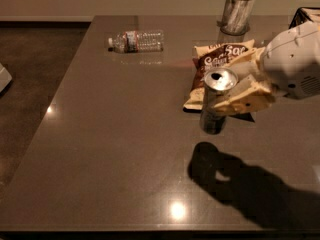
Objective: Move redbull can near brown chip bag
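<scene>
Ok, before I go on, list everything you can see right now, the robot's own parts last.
redbull can: one, silver top and dark sides, upright in the gripper, just in front of the chip bag.
brown chip bag: one, brown with cream edges, lying flat, right of the table's middle.
water bottle: one, clear plastic, on its side, far left part of the table.
cup: one, greyish see-through, standing at the far edge.
basket: one, black, far right corner, cut off.
table: one, glossy dark grey-brown.
gripper: one, cream fingers, shut on the redbull can.
arm: one, white, entering from the right.
</scene>
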